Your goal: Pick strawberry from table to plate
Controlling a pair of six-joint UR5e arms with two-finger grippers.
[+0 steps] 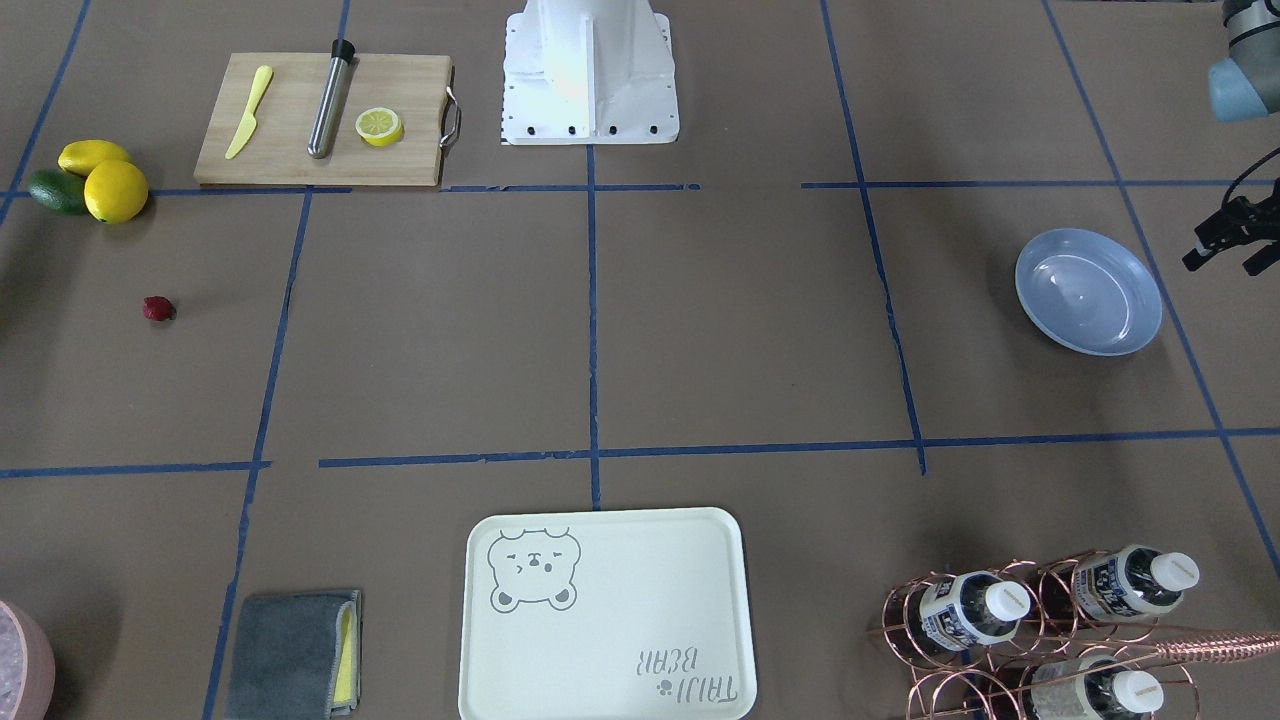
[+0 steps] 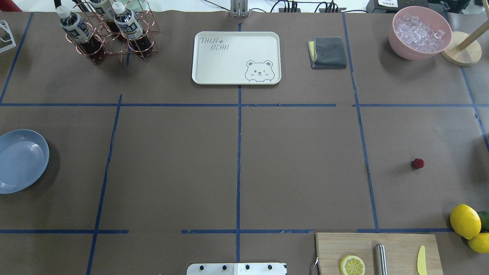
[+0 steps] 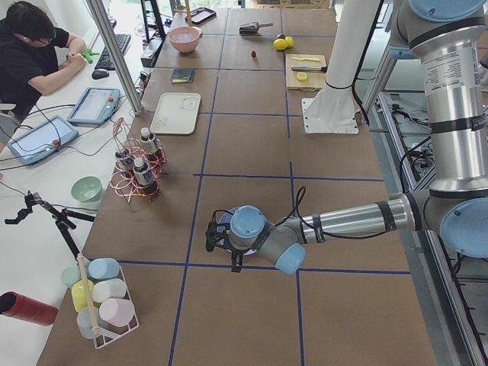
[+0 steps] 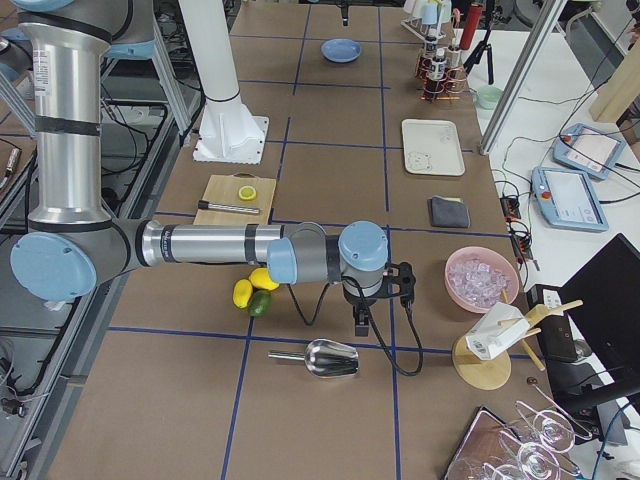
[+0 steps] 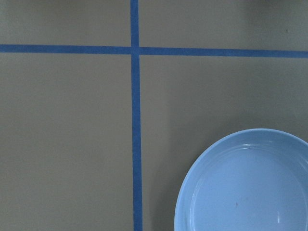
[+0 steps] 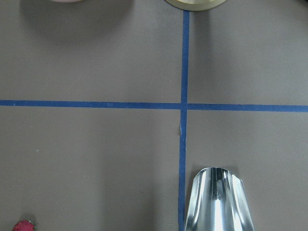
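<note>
The strawberry [image 1: 158, 308] [image 2: 418, 164] is a tiny dark-red berry lying alone on the brown table [image 2: 298, 172]; it also shows at the bottom-left corner of the right wrist view [image 6: 23, 225]. The light-blue plate [image 1: 1088, 291] [image 2: 21, 160] [image 5: 245, 185] sits empty at the opposite end of the table. My left gripper [image 1: 1218, 266] hangs just beside the plate, its two dark fingers apart with nothing between them. My right gripper [image 4: 360, 318] hovers past the lemons, over the strawberry's end of the table; only the right side view shows it, with its fingers open.
A cutting board [image 2: 376, 252] carries a lemon slice, a metal rod and a yellow knife. Lemons [image 2: 465, 220] lie beside it. A metal scoop [image 6: 219, 202] lies near the right gripper. A bear tray [image 2: 237, 57], grey cloth [image 2: 328, 52], bottle rack [image 2: 109, 32] and ice bowl [image 2: 419, 32] line the far edge.
</note>
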